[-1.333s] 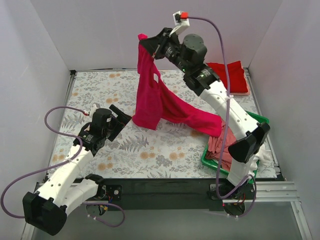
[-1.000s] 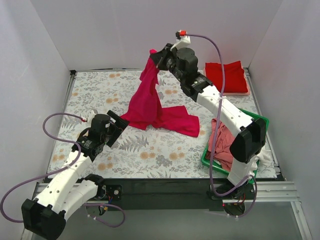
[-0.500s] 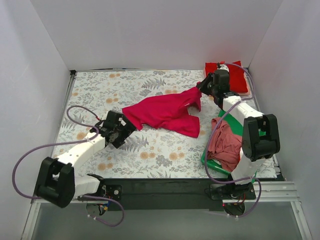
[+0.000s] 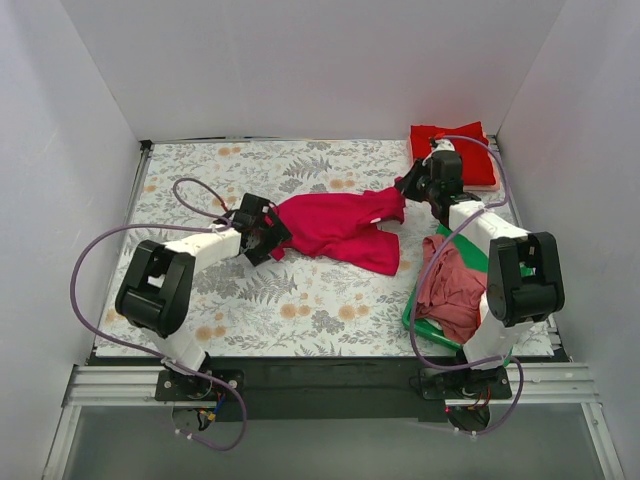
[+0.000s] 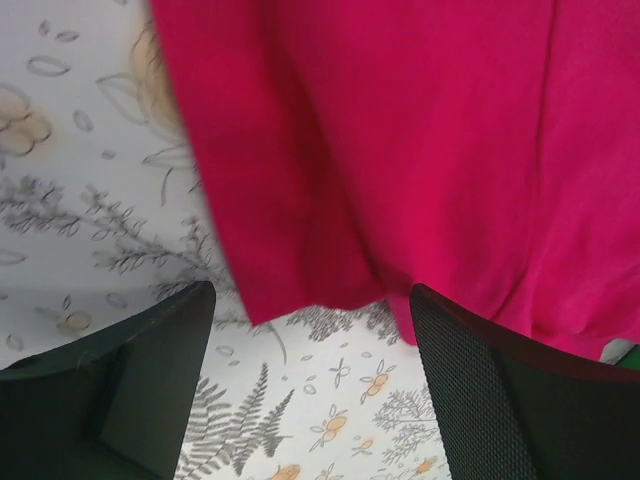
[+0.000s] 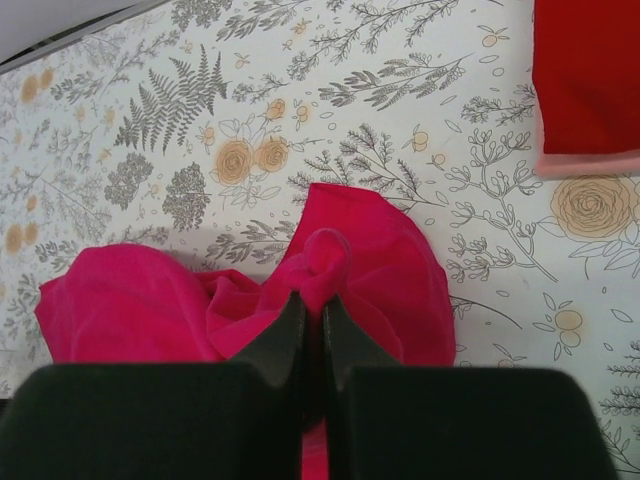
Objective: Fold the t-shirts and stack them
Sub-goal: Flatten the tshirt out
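Observation:
The magenta-crimson t-shirt (image 4: 330, 225) lies spread and rumpled on the floral table. My right gripper (image 4: 404, 190) is shut on a pinched fold at its right end; the right wrist view shows the fingers (image 6: 290, 330) closed on the cloth (image 6: 330, 262). My left gripper (image 4: 270, 238) is open at the shirt's left edge. In the left wrist view its fingers (image 5: 470, 380) stand wide apart, with the shirt's hem (image 5: 400, 150) between them, holding nothing. A folded red t-shirt (image 4: 455, 150) lies at the back right on a pale pink one (image 6: 590, 162).
A green tray (image 4: 520, 240) at the right edge holds dusty-pink t-shirts (image 4: 450, 290) and some white cloth (image 4: 528, 308). White walls close in the table on three sides. Purple cables loop from both arms.
My right gripper has brought the magenta shirt down from high in the air to the table and moved right. My left arm has reached forward to the shirt's left edge.

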`<action>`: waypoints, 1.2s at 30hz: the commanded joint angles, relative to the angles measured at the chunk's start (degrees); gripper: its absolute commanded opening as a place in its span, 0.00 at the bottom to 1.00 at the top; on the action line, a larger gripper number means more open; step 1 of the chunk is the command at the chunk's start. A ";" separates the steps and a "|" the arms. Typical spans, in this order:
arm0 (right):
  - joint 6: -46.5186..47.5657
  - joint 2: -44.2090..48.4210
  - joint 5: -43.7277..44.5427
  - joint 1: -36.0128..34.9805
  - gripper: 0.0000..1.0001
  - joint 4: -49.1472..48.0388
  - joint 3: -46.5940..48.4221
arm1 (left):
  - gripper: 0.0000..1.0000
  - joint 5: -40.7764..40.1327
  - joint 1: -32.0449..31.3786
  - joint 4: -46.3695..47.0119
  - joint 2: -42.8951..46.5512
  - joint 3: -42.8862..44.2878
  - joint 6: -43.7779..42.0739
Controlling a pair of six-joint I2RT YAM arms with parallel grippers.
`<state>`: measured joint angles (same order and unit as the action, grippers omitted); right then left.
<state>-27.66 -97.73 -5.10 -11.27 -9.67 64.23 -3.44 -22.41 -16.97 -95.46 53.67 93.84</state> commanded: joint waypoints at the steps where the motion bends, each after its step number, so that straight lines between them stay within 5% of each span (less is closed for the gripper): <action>1: 2.35 3.07 -0.17 0.37 0.01 -2.98 -0.85 | 0.75 -0.95 -0.26 1.59 -3.06 3.10 -2.87; 2: 2.09 3.51 0.00 0.46 0.01 -2.90 -1.12 | 0.72 -0.69 -0.17 2.11 -4.63 3.80 -3.22; 5: 2.26 4.48 -0.17 0.46 0.01 -2.98 -2.17 | 0.37 0.01 -0.17 2.03 -6.84 5.30 -4.36; 7: 2.96 5.18 -0.35 0.46 0.01 -2.98 -2.53 | 0.00 0.19 -0.26 1.94 -7.81 6.53 -5.34; 12: 7.70 10.10 -3.41 0.46 0.01 -2.55 -2.70 | 0.00 -4.63 -0.17 -0.52 -2.03 8.29 -6.30; 17: 12.71 20.44 -5.44 0.46 0.01 0.61 -1.39 | 0.00 -12.62 -0.17 -1.40 14.40 9.78 -7.97; 25: 16.41 35.76 -4.82 0.46 0.01 9.58 7.39 | 0.00 -14.23 -0.26 0.80 36.21 15.23 -12.19; 36: 15.45 41.83 -10.97 0.46 0.01 23.12 34.45 | 0.00 -8.34 -0.26 -3.86 40.88 43.77 -22.03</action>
<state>-12.60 -56.88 -14.22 -11.20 10.85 92.40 -13.26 -22.63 -18.92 -54.72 90.32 76.66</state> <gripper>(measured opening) 0.056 0.010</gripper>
